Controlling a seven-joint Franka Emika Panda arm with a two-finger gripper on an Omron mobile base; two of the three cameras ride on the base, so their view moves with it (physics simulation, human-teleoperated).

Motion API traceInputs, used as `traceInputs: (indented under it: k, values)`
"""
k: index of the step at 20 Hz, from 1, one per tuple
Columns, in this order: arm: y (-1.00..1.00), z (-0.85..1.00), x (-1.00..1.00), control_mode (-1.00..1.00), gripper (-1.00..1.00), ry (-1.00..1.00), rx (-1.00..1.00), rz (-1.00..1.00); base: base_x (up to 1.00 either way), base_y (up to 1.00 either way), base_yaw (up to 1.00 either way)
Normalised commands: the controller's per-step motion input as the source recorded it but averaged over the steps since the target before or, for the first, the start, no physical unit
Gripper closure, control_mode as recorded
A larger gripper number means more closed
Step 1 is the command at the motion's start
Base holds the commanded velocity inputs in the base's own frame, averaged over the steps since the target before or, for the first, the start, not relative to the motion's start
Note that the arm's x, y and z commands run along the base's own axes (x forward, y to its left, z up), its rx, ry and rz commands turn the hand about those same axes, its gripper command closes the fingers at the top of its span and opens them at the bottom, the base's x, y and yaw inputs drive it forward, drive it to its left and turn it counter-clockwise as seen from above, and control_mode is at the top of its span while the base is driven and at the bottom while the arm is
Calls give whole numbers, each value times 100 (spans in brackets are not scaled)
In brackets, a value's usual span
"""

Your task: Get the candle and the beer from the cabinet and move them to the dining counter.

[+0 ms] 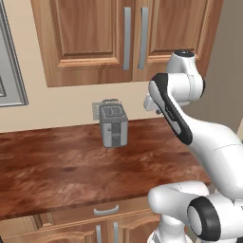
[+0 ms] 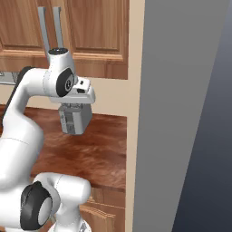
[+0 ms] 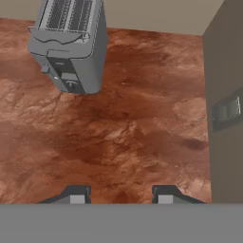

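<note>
To the right of the grey toaster (image 1: 114, 125) hangs my gripper (image 3: 118, 193), tips apart and holding nothing, aimed down at the counter (image 1: 57, 166); the cabinet (image 1: 90, 38) sits higher up, doors closed, so candle and beer stay hidden; I must reach upward.

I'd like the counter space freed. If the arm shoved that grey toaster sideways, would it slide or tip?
The toaster would probably slide: it looks boxy and stands flat on the smooth wood-grain counter. It is taller than it is wide, so a push near its slotted top may tip it. It looks rigid, likely metal, and not light.
</note>
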Motion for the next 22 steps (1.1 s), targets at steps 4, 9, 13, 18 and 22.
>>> traceInputs:
  k: [4,9,13,18,22]
  values:
    - [0,-2,-17,-100,-100,0,0,0,0,0,0]
    - [0,-6,-37,-100,-100,-13,0,0,0,0,0]
    - [0,2,-69,-100,-100,-37,-2,0,0,0,0]
    - [-1,13,-71,-100,-100,-47,-4,0,0,0,0]
    - [9,30,-49,-100,-100,-50,-6,-3,0,0,0]
